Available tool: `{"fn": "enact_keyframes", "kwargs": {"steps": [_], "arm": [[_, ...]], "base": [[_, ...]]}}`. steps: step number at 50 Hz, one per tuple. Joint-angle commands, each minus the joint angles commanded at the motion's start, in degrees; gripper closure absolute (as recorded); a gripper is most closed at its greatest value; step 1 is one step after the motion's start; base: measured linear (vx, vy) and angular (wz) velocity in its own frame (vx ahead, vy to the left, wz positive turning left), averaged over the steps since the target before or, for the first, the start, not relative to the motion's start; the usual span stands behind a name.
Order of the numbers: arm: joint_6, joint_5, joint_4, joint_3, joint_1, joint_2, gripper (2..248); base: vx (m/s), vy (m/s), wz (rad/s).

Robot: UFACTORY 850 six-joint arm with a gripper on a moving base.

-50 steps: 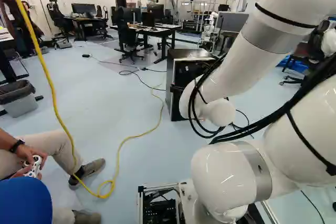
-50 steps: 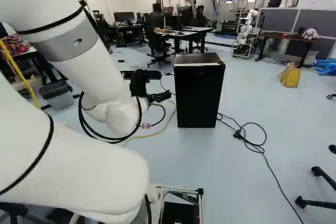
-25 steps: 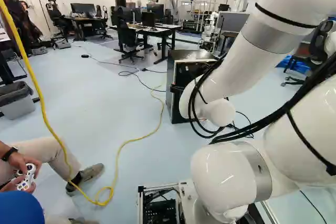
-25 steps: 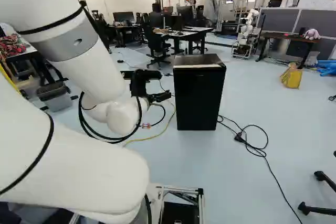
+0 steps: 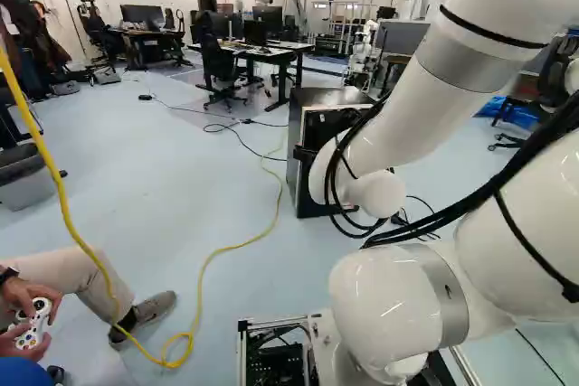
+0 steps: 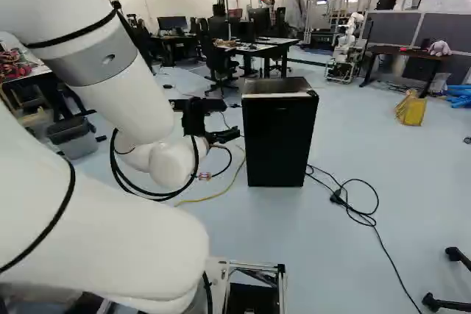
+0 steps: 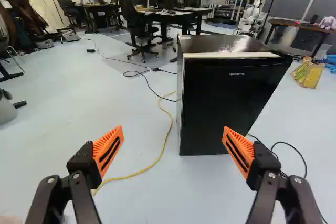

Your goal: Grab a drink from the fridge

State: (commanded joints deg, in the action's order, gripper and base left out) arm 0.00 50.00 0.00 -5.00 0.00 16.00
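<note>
The fridge [image 6: 281, 141] is a compact, boxy unit with a glossy black door, a dark, shiny top and a pale strip along the top's front edge. It stands upright on the pale blue floor [image 6: 383, 152], its door shut, just right of centre in the right base view's upper half. In the left base view it sits right of centre, partly hidden.

In the left base view, a yellow cable [image 5: 58, 178] loops at seven o'clock, with a grey bin [image 5: 25, 189] at nine and a black office chair [image 5: 220, 68] at eleven. In the right base view, a black cable [image 6: 338, 196] curls at four o'clock, and another robot [image 6: 344, 51] stands at two, near a surface [image 6: 401, 51] holding a purple plush toy [image 6: 440, 48]
</note>
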Motion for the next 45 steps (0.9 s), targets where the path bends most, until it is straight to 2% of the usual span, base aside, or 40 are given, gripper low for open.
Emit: {"fn": "enact_keyframes", "kwargs": {"steps": [20, 45], "arm": [[0.0, 0.0, 0.0, 0.0, 0.0, 0.0, 3], [0.0, 0.0, 0.0, 0.0, 0.0, 0.0, 3]], "base": [[0.091, -0.002, -0.004], [0.095, -0.027, -0.142]]}}
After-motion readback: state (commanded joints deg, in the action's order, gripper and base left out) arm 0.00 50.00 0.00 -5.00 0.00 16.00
